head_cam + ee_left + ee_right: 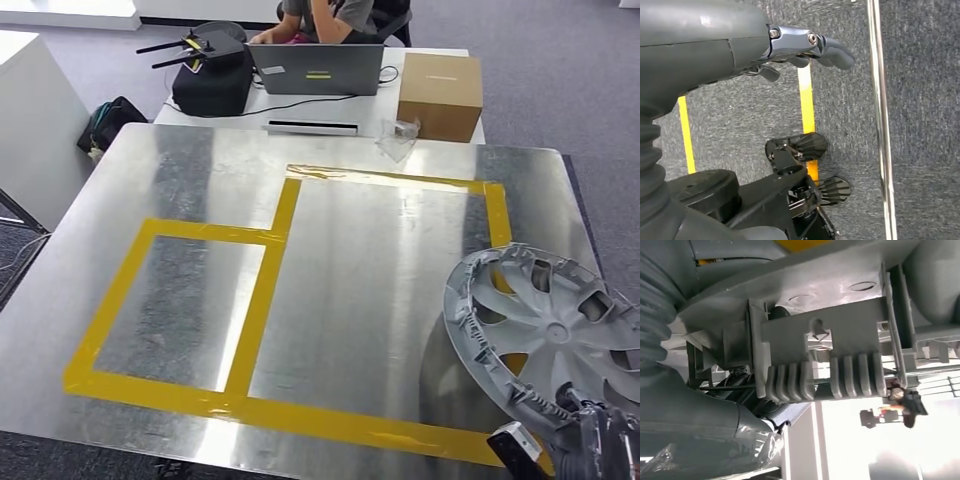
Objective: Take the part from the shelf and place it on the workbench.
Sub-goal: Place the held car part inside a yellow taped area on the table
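placing step, i judge. my right hand (596, 440) grips hubcap (547, 335) by near rim, tilted over workbench (355, 270) right edge. left hand (806, 47) hangs by floor, fingers apart, holding nothing. next: lower flat inside yellow tape outline (260, 300), release.

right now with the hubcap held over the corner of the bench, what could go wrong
1. The right hand grips the hubcap only at its near rim, so the tilted part could slip or swing as it comes down.
2. The hubcap hangs past the right edge of the workbench; let go here, it might tip off.
3. It sits astride the yellow tape, so it may land outside the marked box.
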